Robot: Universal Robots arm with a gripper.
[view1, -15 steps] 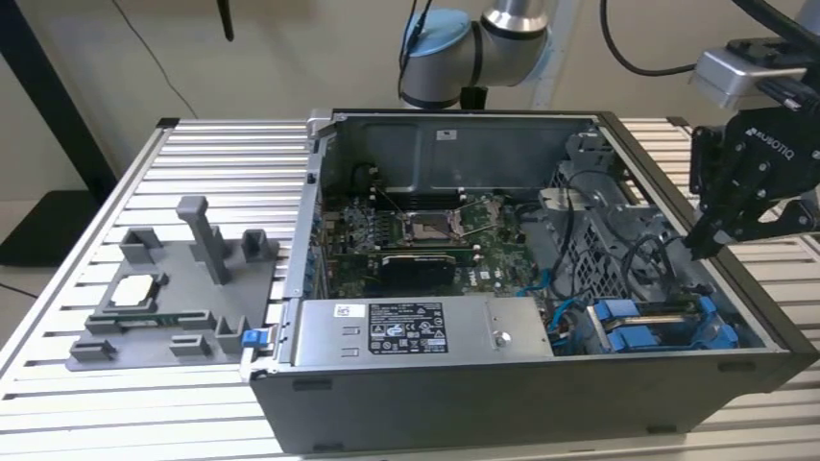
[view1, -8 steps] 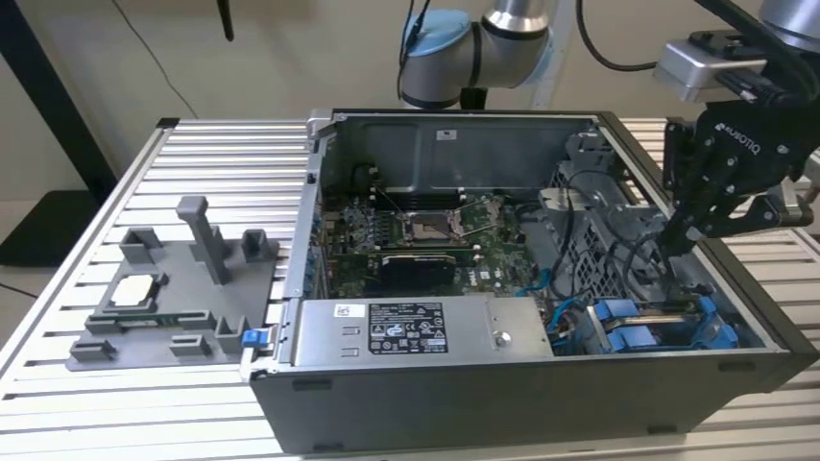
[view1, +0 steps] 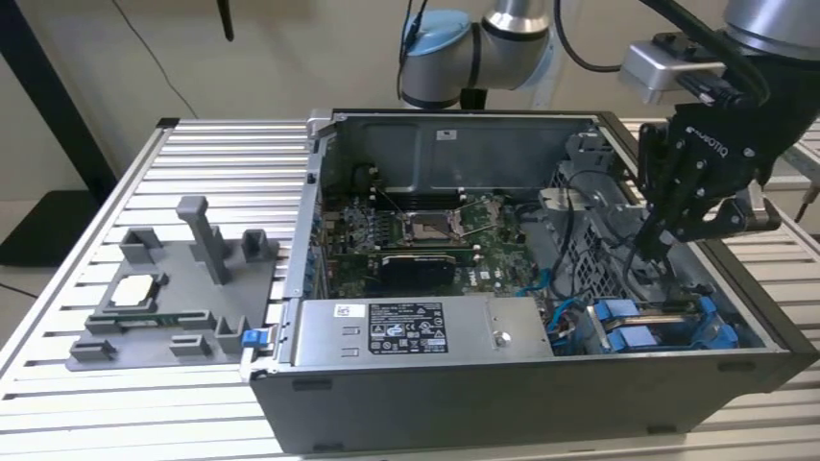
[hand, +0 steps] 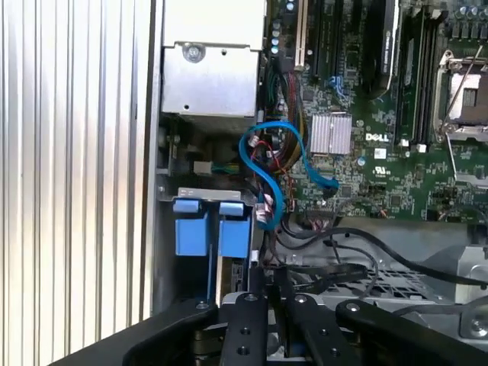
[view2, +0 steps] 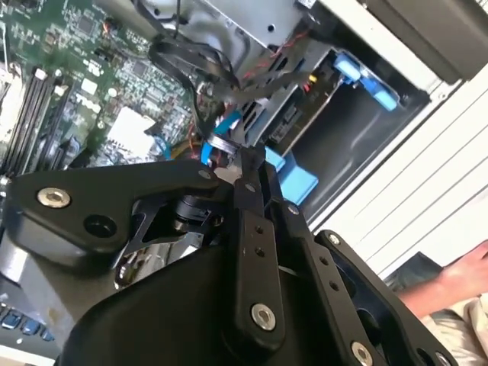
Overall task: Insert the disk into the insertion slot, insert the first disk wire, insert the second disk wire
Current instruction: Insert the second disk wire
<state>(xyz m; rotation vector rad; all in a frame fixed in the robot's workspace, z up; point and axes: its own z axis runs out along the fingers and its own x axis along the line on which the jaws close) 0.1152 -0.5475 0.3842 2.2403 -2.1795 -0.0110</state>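
In the exterior view, an open computer case lies on a slatted metal table. The black gripper reaches down into the case near the exterior view's right, above a tangle of cables. Below it, at the case's lower right corner, sits the insertion slot, a grey bay with blue plastic rails and tabs. A grey metal box with a black-and-white sticker lies just beside the slot on the exterior view's left. The processor socket sits in the green board further back. A grey fixture tray stands on the table, right beside the case.

In the second wrist view, the gripper has its fingers drawn close together at a black cable; whether it actually pinches it cannot be told. Blue tabs of the slot lie just beyond. A person's hand shows at the edge.

In the first wrist view, the blue tabs sit near a looping blue cable, with the gripper close by. Whether the disk sits inside the bay cannot be told.
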